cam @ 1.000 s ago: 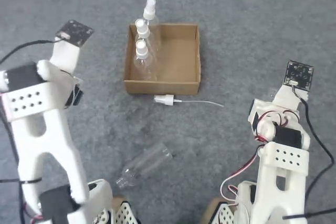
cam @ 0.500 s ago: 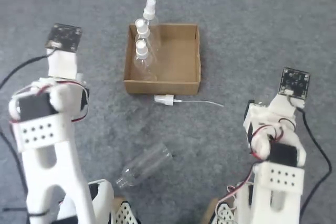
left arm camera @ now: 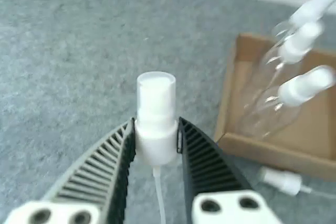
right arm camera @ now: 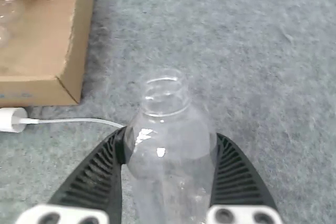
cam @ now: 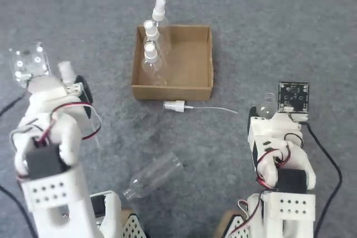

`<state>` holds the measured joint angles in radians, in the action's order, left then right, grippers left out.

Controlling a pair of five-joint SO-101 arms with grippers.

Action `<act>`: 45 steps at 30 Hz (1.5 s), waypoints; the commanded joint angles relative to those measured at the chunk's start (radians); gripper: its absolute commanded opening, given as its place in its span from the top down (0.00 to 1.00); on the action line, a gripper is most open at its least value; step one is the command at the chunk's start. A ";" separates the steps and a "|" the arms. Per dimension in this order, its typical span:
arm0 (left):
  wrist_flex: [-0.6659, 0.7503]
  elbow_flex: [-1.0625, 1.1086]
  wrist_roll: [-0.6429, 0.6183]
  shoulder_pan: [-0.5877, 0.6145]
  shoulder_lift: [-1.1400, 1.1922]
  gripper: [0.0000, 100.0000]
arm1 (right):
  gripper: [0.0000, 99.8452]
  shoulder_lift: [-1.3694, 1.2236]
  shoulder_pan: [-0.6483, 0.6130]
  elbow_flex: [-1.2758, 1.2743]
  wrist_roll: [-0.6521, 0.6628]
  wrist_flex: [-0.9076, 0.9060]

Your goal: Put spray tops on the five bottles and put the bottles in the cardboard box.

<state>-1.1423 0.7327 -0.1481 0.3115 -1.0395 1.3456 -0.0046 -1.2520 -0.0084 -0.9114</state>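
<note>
My left gripper (left arm camera: 155, 142) is shut on a white spray top (left arm camera: 156, 116), held above the carpet left of the cardboard box (left arm camera: 265, 148); the same spray top (cam: 66, 71) pokes out beside the left arm. My right gripper (right arm camera: 167, 148) is shut on a clear open-necked bottle (right arm camera: 167, 145), whose neck (cam: 268, 106) peeks out by the right arm. Three capped bottles (cam: 151, 54) stand along the left side of the cardboard box (cam: 192, 90). A loose spray top (cam: 174, 106) with a long tube lies just in front of the box. An uncapped bottle (cam: 153, 175) lies on its side near the front.
Grey carpet covers the whole table. The right half of the box (cam: 192, 59) is bare cardboard. Open carpet lies between the two arms and right of the box.
Both arms have risen and tilted up. The left arm's spray top and the right arm's bottle neck have come into sight beside their cameras.
</note>
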 commanded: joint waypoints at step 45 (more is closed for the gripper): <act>0.609 0.257 -0.278 -0.578 -0.442 0.99 | 0.92 0.469 -0.414 -0.359 0.109 0.193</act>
<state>-0.5654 1.0579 -0.4104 -0.2440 -1.4737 1.7983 -0.4051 -1.6111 0.0821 -0.7856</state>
